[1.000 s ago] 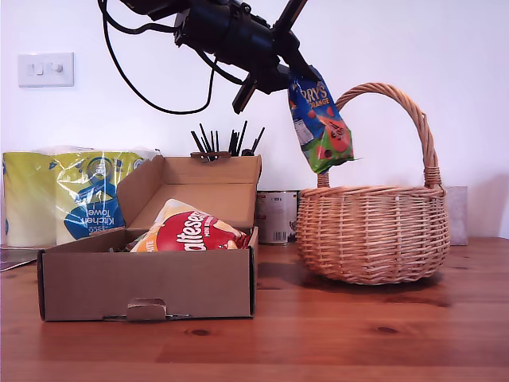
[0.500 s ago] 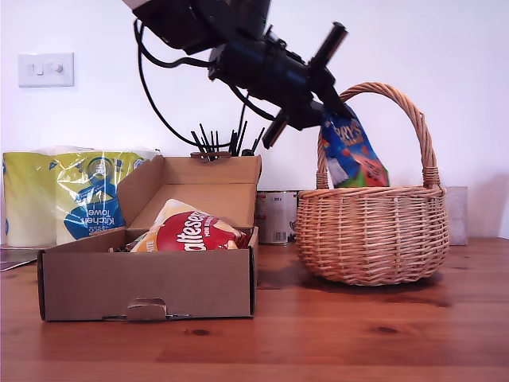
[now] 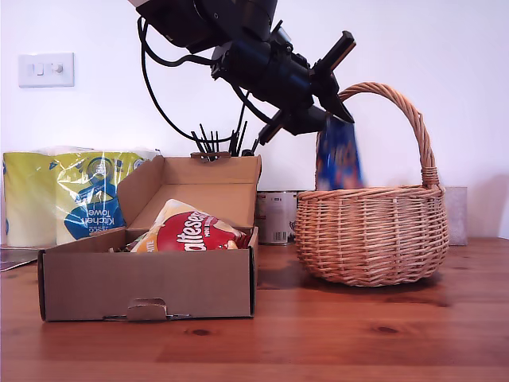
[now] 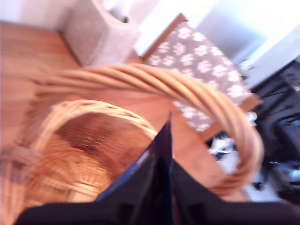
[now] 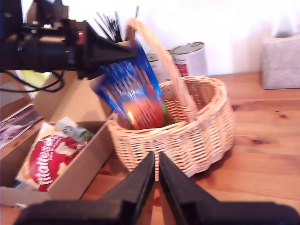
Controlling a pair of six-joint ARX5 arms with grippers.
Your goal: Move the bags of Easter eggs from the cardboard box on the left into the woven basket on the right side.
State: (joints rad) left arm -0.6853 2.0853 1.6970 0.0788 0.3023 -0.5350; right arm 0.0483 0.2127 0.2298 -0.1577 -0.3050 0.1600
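Observation:
A dark blue bag [image 3: 338, 159] of Easter eggs hangs under the arched handle of the woven basket [image 3: 374, 235], its lower end below the rim. My first gripper [image 3: 340, 118] is shut on the bag's top edge; the first wrist view looks down the bag [image 4: 157, 164] into the basket [image 4: 89, 110]. In the second wrist view the blue bag [image 5: 138, 93] dips into the basket [image 5: 187, 140]. A red-orange Maltesers bag [image 3: 191, 231] lies in the cardboard box [image 3: 147, 282] on a pale packet [image 5: 70, 126]. My second gripper [image 5: 156, 161] is shut and empty, short of the basket.
A yellow-blue kitchen towel pack [image 3: 71, 195] stands behind the box at the exterior view's left. A metal tin [image 3: 276, 215] stands between box and basket, and a pot of black sticks [image 3: 219, 139] behind the box's raised lid. Behind the basket is a grey tissue box [image 5: 280, 61].
My first gripper swung from above the box toward the exterior view's right and lowered. The blue bag went from hanging beside the basket handle to dipping into the basket.

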